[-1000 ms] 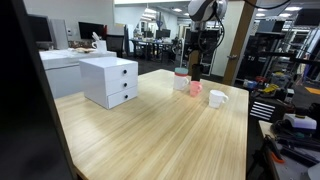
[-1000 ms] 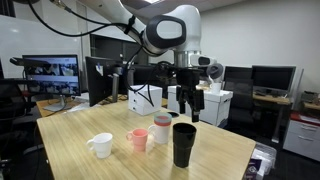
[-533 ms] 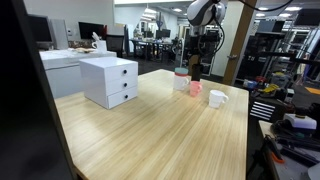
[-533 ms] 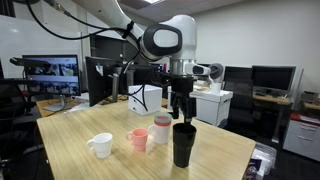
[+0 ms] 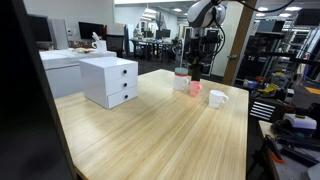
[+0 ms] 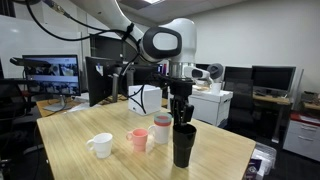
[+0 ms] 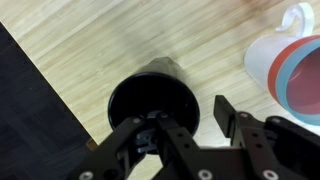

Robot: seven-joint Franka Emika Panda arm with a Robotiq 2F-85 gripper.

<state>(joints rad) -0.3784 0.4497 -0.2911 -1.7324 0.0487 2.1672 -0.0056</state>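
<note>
The jaws stand apart astride the rim of the black cup (image 7: 150,92): one finger (image 7: 130,142) is over its mouth and the other (image 7: 235,118) is outside the wall, with a gap showing. For a sound pinch, I judge the wall should sit square between the pads, deep enough not to slip off the lip. The cup stands upright by the tabletop (image 6: 120,165) corner, the edge just beside it, dark floor beyond. A red-and-white tumbler (image 6: 161,129) stands near the outer finger, then a pink cup (image 6: 138,139) and a white mug (image 6: 101,145); the free room is overhead
</note>
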